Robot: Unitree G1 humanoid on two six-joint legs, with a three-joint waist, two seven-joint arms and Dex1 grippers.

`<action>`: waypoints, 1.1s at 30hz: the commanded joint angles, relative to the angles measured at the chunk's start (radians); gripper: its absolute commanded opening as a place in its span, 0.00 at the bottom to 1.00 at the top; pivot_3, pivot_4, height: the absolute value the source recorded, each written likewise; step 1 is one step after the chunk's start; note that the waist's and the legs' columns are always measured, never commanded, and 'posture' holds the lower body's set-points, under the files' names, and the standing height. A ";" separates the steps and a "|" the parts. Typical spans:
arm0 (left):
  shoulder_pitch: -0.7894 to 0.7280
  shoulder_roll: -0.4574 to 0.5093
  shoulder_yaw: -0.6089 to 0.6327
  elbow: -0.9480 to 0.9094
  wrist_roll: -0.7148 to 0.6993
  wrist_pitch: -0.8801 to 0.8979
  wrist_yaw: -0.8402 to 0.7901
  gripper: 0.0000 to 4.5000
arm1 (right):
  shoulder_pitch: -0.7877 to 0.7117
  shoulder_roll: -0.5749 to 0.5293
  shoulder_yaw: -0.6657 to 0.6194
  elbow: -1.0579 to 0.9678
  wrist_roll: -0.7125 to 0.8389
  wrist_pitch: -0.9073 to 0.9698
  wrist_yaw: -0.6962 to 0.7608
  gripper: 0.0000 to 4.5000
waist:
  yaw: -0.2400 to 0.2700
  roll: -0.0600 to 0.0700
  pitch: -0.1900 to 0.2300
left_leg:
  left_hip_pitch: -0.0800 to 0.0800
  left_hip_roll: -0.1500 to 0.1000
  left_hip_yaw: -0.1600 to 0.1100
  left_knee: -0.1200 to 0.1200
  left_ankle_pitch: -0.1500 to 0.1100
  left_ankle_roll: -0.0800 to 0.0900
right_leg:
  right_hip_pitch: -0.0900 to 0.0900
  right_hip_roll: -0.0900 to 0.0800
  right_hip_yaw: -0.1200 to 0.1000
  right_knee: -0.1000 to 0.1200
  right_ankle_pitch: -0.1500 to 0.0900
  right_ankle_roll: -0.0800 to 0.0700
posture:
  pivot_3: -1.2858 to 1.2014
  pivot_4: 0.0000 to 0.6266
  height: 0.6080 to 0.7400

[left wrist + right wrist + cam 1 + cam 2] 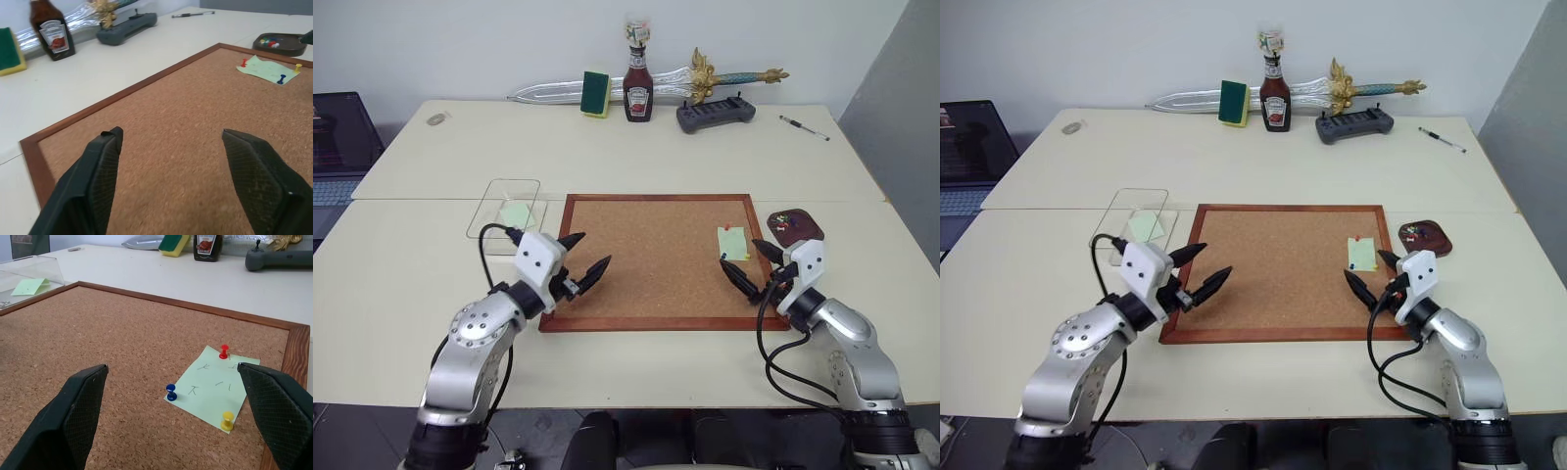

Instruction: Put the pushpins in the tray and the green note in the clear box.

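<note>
A green note [210,384] lies on the right part of the corkboard [646,264], held by a red pushpin [224,351], a dark blue pushpin [170,392] and a yellow one [227,421]. My right gripper [739,254] hovers open and empty just in front of that note. The dark oval tray [795,225] sits off the board's right edge with several coloured pins in it. Left of the board stands the clear box [504,208] with another green note [516,213] inside. My left gripper [594,250] is open and empty over the board's left edge.
Along the table's far edge are a green-and-yellow sponge [595,93], a ketchup bottle [638,83], a toy sword [705,76], a grey controller [715,115] and a pen [803,127]. A laptop [337,147] sits at the far left.
</note>
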 commanded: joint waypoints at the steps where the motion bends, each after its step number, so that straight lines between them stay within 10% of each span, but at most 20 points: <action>1: -0.095 -0.024 -0.057 0.087 0.022 -0.056 -0.036 0.56 | 0.010 -0.011 -0.002 -0.075 0.014 0.007 0.000 1.00 | 0.000 0.000 0.000 | 0.000 0.000 0.000 0.000 0.000 0.000 | 0.000 0.000 0.000 0.000 0.000 0.000 | 0.52 0.24 1.00; 15: -0.311 -0.120 -0.205 0.361 0.105 -0.089 -0.082 0.01 | 0.002 -0.019 0.028 -0.117 0.004 0.048 -0.006 1.00 | -0.001 0.000 0.000 | 0.000 -0.001 0.000 0.000 0.000 0.000 | 0.000 0.000 0.000 0.000 0.000 0.000 | 0.52 0.24 1.00; 33: -0.287 -0.206 -0.218 0.479 0.100 -0.071 -0.117 0.01 | -0.215 -0.040 0.041 0.021 -0.052 0.182 -0.084 1.00 | -0.001 0.000 0.000 | 0.000 -0.001 -0.001 0.000 0.000 0.000 | -0.001 0.000 0.000 0.000 0.000 0.000 | 0.52 0.24 1.00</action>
